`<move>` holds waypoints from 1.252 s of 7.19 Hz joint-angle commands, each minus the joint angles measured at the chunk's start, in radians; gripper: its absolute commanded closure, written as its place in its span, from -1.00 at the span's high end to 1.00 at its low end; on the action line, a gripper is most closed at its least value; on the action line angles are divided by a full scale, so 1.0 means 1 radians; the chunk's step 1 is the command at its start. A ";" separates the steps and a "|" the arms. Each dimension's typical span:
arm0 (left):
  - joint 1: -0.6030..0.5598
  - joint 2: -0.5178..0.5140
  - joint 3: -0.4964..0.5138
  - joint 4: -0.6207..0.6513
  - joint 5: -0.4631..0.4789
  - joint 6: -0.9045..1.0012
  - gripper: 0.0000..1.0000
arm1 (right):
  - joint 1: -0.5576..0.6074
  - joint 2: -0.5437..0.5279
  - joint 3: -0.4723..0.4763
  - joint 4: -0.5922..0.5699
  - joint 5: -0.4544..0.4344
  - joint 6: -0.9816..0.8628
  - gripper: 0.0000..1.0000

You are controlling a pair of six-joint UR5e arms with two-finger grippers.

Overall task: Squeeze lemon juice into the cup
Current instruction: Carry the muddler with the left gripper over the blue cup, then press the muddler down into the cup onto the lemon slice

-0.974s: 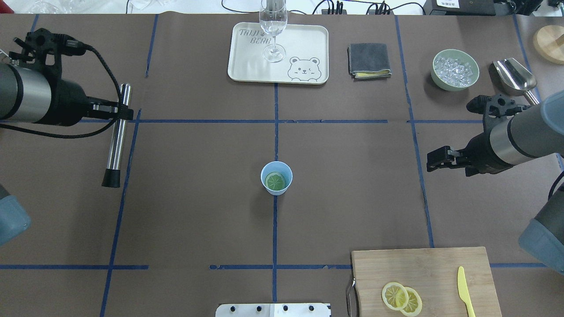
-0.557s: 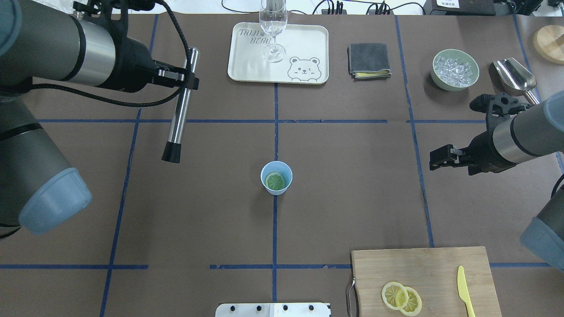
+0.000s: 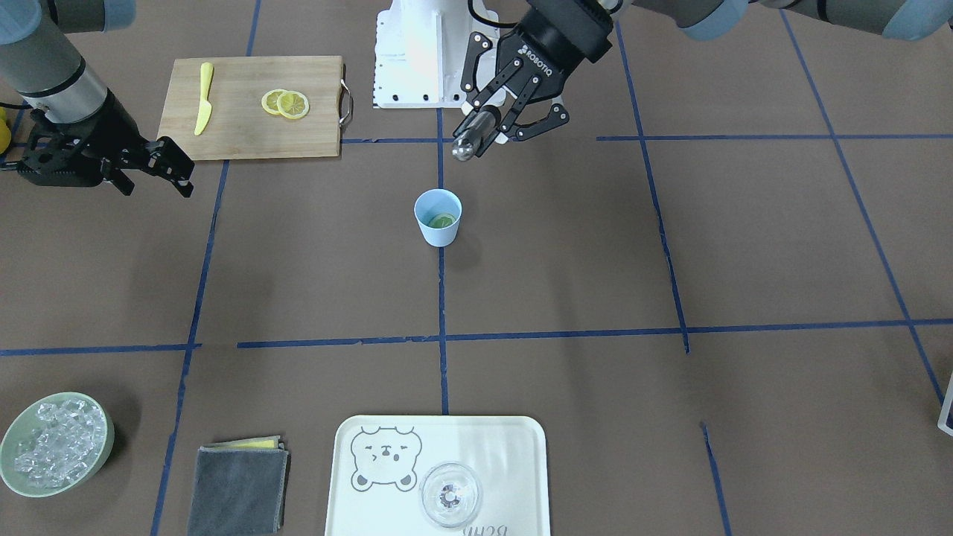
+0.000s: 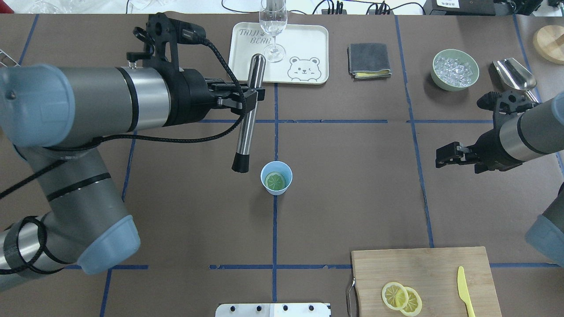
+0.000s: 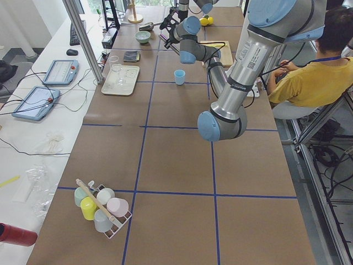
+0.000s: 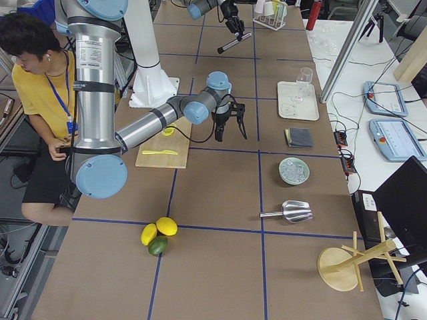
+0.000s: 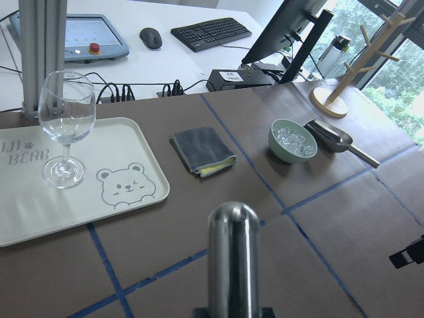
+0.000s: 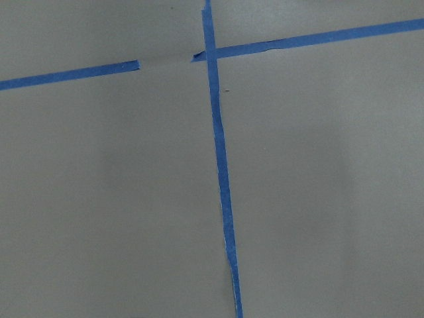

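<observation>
- Overhead exterior: the left gripper [image 4: 252, 97] is clamped on the mid-shaft of a steel muddler [image 4: 249, 127]. The muddler hangs tilted, its black tip appearing just beside the cup [image 4: 263, 174] on the cup's left, not over the mouth.
- The lemon slice [image 4: 275, 180] lies flat inside the cup, at mid-bench. The right gripper [image 4: 443, 155] hovers well apart, seen edge-on.
- Judgement: the step in hand is bringing the muddler to the cup, with no pressing yet. The next move calls for centring the black tip over the mouth, bringing the shaft more upright, then lowering it onto the slice without knocking the light cup.
- Exterior front-facing: the right gripper's fingers [image 3: 181, 184] are spread and hold nothing. The muddler points its rounded steel end at the camera; its black tip is hidden behind the left gripper. Only an edge of the slice shows over the cup's rim.
- Two spare slices [image 3: 285, 103] and a yellow knife [image 3: 202, 97] rest on the cutting board [image 3: 246, 134].
- Exterior left: the cup is small and light blue. The left gripper is in view near the top edge.
- Exterior right: the cup cannot be made out, probably hidden behind the near arm.
- Left wrist-mounted: only the muddler's steel top shows, before a wine glass [image 7: 64, 129] on a tray [image 7: 132, 212]. Cup and fingers are out of frame.
- Right wrist-mounted: only the bench paper [image 8: 106, 199] and blue tape [image 8: 218, 165] show. No fingers are in view.
</observation>
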 commanded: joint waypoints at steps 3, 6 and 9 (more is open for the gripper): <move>0.214 -0.016 0.182 -0.168 0.495 -0.040 -1.00 | 0.006 -0.008 0.002 0.001 0.001 -0.002 1.00; 0.242 -0.013 0.296 -0.283 0.614 -0.019 -1.00 | 0.004 -0.008 0.000 0.001 0.001 -0.002 1.00; 0.277 -0.022 0.311 -0.283 0.640 -0.021 -1.00 | 0.004 -0.008 0.000 0.001 0.005 -0.002 1.00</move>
